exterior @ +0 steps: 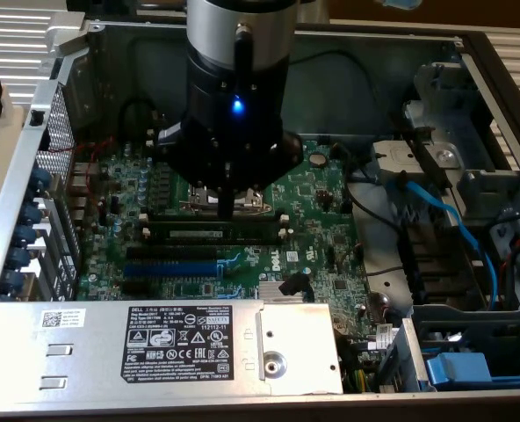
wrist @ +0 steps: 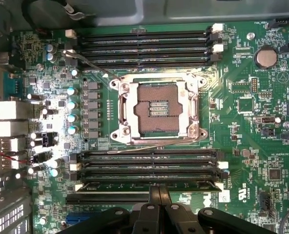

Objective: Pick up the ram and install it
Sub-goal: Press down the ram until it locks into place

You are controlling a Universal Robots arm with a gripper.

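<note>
In the bank of slots just beside the CPU socket [wrist: 156, 109], the ram [exterior: 212, 234] lies in its slot, a dark-green stick with a pale label. Its long axis runs across the motherboard [exterior: 326, 207] from the exterior view's left to its right, parallel to the neighbouring black slots [wrist: 144, 161].

The gripper [exterior: 227, 211] stands directly above it. From the exterior view I see the dark fingers coming straight down onto the stick's top edge near its middle, touching or all but touching it. I can't see a gap there.

The wrist view gives me what the exterior view hides. The jaws are pressed together with only a thin seam between the fingers [wrist: 154, 197], and nothing is clamped in them. That seam crosses the ram's length, so I judge the tips are bearing on the stick's edge rather than pinching its flat faces.

The exterior view also shows the blue slot [exterior: 168, 268] just beyond the ram on the near side. From neither view can I tell whether the white end clips have latched.
</note>
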